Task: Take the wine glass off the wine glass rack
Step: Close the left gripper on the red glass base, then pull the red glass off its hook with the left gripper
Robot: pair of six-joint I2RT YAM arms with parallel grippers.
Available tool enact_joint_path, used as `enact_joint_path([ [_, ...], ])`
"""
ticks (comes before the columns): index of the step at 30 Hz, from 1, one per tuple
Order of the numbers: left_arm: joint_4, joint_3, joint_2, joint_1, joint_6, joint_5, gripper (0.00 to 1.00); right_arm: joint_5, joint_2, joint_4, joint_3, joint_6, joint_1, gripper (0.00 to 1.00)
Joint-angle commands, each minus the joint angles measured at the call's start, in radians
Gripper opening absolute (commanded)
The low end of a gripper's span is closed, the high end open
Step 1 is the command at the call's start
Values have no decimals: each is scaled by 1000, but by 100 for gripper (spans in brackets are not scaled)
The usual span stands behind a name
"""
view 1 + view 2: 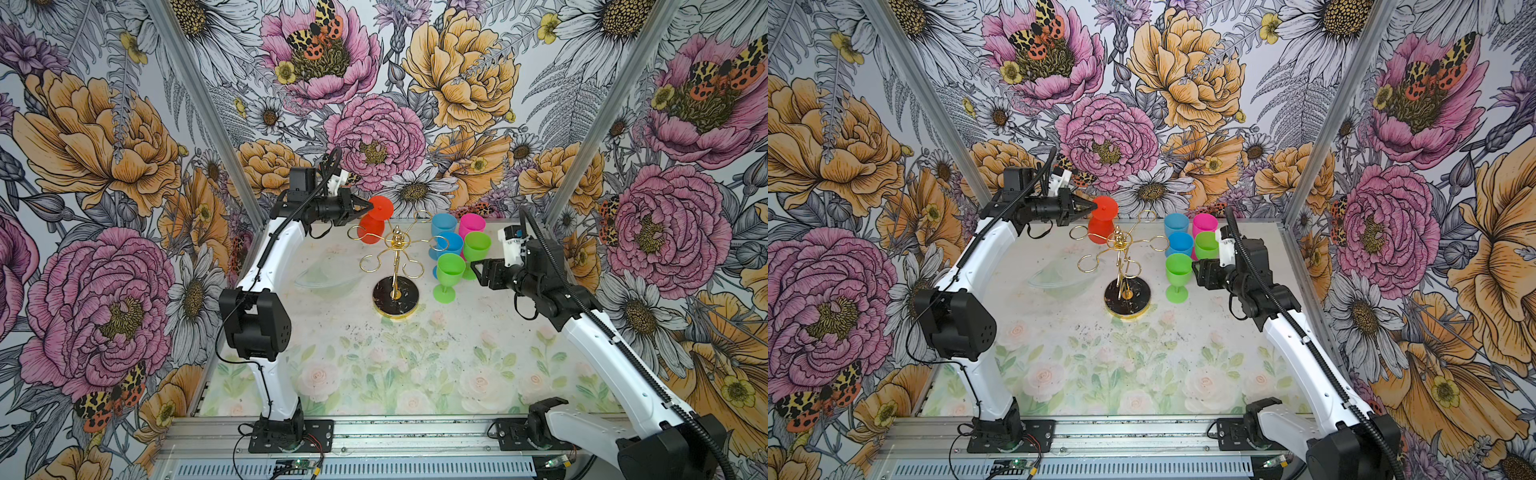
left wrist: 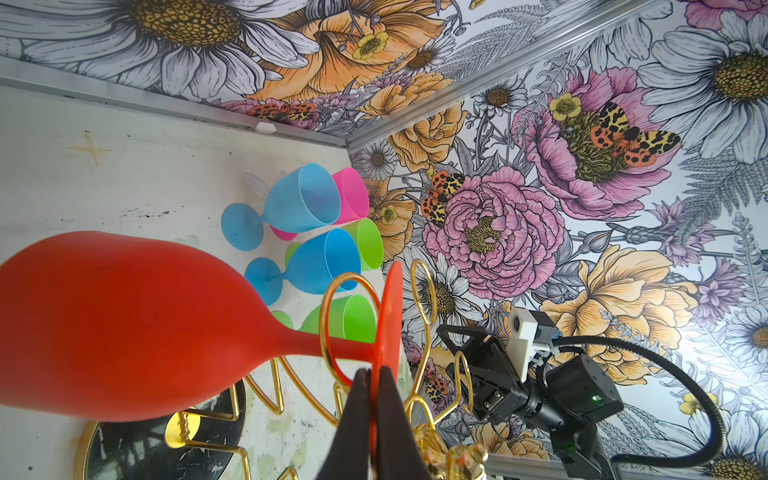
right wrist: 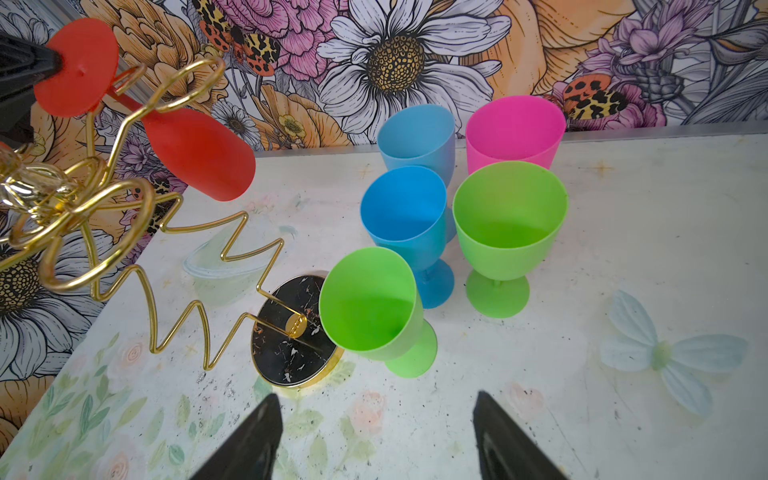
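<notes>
floral walls box in a pale bench (image 1: 457, 332). at ten o'clock on the wine glass rack (image 1: 395, 296) hangs the red wine glass (image 1: 370, 229), left pincer (image 1: 371, 206) pinching its foot's rim; right pincer (image 1: 478, 266) spread at three o'clock. thin hold may slip, or stem snag the loop.

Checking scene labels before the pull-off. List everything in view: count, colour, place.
red wine glass: 1, red, bowl-down and tilted, stem in a rack loop
wine glass rack: 1, gold wire on black gold-rimmed base, mid table
blue glasses: 2, blue, upright, right of the rack
green glasses: 2, green, upright, same cluster
pink glass: 1, pink, upright, back of cluster
table: 1, pale floral print
left gripper: 1, black, shut on the red wine glass foot
right gripper: 1, black, open, empty, beside the cluster
</notes>
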Motion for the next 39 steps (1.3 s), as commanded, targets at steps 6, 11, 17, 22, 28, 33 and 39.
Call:
enact_joint_path([
  [6, 9, -13, -50, -19, -30, 35, 1, -1, 0, 30, -2, 14, -4, 73],
  [11, 8, 2, -51, -34, -50, 50, 0, -3, -4, 32, -4, 14, -4, 73],
  [17, 9, 19, -53, -52, -68, 68, 0, -4, -5, 32, -5, 16, -5, 73],
  [22, 9, 27, -51, -57, -80, 81, 0, -4, -7, 33, -5, 16, -4, 73],
  [28, 9, 35, -44, -58, -89, 87, 0, -4, -9, 33, -7, 17, -5, 73],
  [33, 9, 54, -28, -59, -105, 99, 0, -3, -12, 32, -9, 17, -4, 73],
  [39, 9, 74, -5, -68, -122, 126, 0, 0, -18, 33, -13, 14, -4, 73],
])
